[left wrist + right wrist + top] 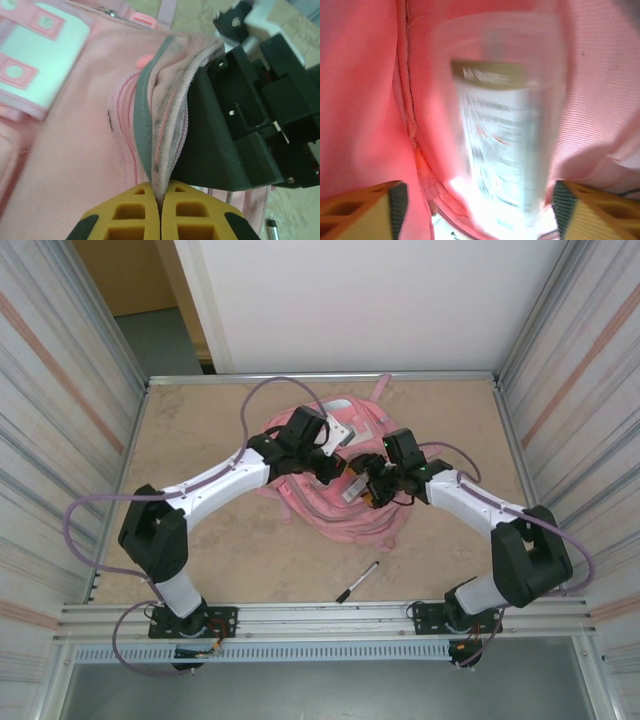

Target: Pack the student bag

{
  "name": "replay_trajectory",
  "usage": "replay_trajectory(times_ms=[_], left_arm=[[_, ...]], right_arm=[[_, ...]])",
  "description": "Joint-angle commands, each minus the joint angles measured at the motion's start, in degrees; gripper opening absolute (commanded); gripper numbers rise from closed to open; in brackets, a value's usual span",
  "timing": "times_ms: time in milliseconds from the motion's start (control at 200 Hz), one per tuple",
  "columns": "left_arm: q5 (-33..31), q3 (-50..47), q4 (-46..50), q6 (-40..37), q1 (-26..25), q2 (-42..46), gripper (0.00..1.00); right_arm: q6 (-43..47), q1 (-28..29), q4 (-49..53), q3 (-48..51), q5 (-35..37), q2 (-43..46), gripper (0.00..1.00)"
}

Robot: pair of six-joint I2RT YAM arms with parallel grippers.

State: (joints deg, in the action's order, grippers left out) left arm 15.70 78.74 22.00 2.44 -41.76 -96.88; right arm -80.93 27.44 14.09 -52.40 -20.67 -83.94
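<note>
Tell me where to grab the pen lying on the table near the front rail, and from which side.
Likely best: grip the pen at mid-barrel, straight down from above. It lies flat on the table, slanted with its dark end toward the near rail, so close across the barrel, square to that slant. Bare tabletop on both sides leaves room.

A slim pen (357, 581) with a dark tip lies at a slant on the beige, stone-patterned table (200, 420), close to its near edge and touching nothing. An aluminium rail (320, 618) runs along that near edge. Ribbed metal walls (50, 390) flank the table on both sides, and a white panel (370, 300) rises behind its far edge.
</note>
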Motion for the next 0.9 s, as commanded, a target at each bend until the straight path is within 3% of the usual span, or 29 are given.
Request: replay_trajectory(times_ms=[0, 200, 311, 391, 466, 566, 676, 792, 897], left_arm=[[4.9, -0.9, -5.5, 1.4, -0.5, 5.9, 0.0], [5.4, -4.2, -6.5, 1.3, 2.5, 7.9, 0.0], [4.5, -6.1, -7.2, 0.6, 3.3, 9.0, 0.0], [3.9, -6.4, -6.6, -0.2, 3.7, 9.1, 0.0], [3.3, -6.7, -6.3, -1.1, 4.1, 9.1, 0.0], [2.8, -7.0, -6.4, -2.3, 4.9, 8.8, 0.0], [2.8, -7.8, -6.3, -3.0, 6.3, 9.1, 0.0], [2.2, -9.1, -5.7, -4.3, 7.8, 10.5, 0.0], [2.8, -10.8, -6.0, -4.3, 9.2, 11.6, 0.0]], right_arm=[[-3.6, 0.8, -3.6, -4.3, 1.4, -1.4, 0.81], [3.6, 1.1, 0.5, 0.3, 2.9, 6.3, 0.77], [12.9, 1.2, 3.4, 4.3, 0.7, 11.9, 0.76], [25.4, 2.2, 9.5, 5.3, 1.9, 16.1, 0.79], [34.6, 3.8, 18.3, 4.4, 7.4, 19.3, 0.82], [47.5, 9.8, 22.0, 5.0, 12.4, 22.8, 0.84], [73.6, 20.3, 19.8, 8.2, 4.8, 25.0, 0.89], [97.0, 31.5, 19.9, 10.7, 6.6, 23.9, 0.89], [111.1, 34.1, 25.8, 9.3, 6.8, 16.9, 0.81]])
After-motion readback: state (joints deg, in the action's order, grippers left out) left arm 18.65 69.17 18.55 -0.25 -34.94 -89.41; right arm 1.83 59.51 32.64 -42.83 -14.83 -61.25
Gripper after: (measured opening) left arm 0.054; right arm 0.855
